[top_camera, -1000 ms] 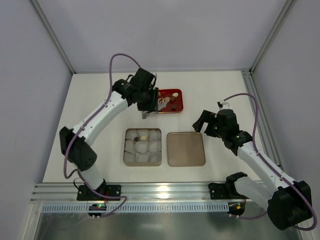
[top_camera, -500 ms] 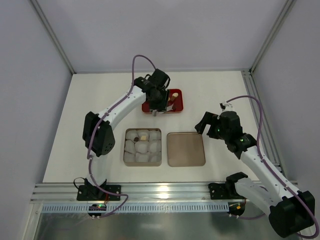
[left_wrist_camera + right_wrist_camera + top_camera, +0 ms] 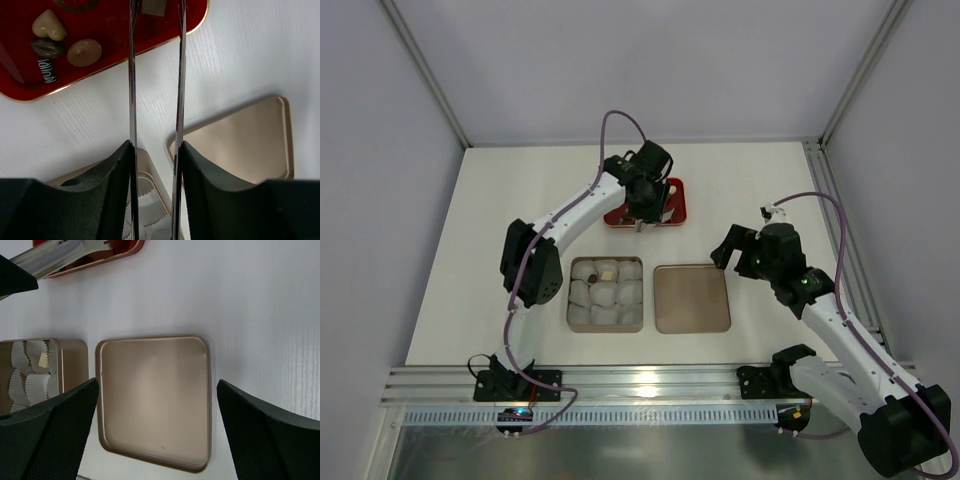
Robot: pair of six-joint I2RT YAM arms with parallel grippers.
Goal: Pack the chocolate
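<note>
Chocolate (image 3: 84,52) inside red tray's (image 3: 197,14) rim

Left arm is swinging rightward and reaching farther out, carrying the left gripper (image 3: 642,222) from the red tray's (image 3: 682,203) left edge to over its middle, elbow folding in beside the tin (image 3: 605,293).

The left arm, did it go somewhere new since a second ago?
Yes. The left arm swung right and reached farther out, so its tool, which holds thin metal tongs, went from the red tray's left edge to over it. The tongs look empty. The right tool stayed wide open near the lid. The tin, with two chocolates inside, did not move.
</note>
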